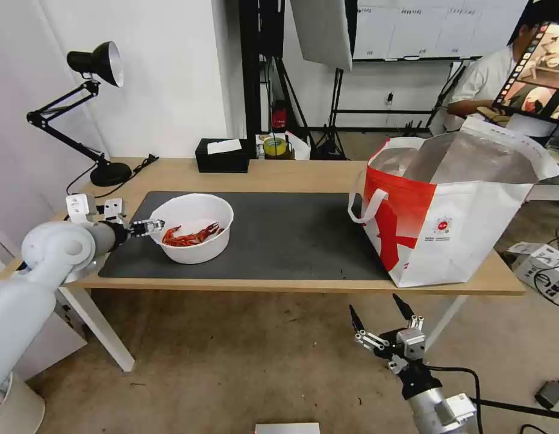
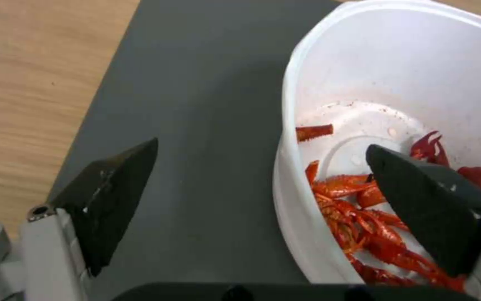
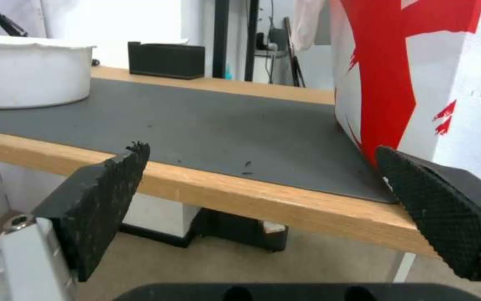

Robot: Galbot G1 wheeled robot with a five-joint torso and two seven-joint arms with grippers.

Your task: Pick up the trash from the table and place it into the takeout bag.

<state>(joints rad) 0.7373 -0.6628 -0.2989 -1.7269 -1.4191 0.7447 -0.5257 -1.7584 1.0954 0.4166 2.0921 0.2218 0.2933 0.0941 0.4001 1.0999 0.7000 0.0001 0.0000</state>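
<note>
Left gripper [image 2: 263,184] open, jaws straddling the left rim of the bowl [image 1: 192,228]. Close squarely, lift level. Right gripper [image 1: 382,319] open, parked low.

Table [image 1: 303,175] bears mat [image 1: 279,235]. Bowl [image 1: 195,228] on mat's left end, crayfish shells [image 1: 189,236] inside. Takeout bag [image 1: 454,211] on table's right end, partly on mat. Tissue box [image 1: 221,155] at back edge behind bowl; desk lamp [image 1: 102,108] at back left corner. Tape roll [image 1: 274,146] right of tissue box.
</note>
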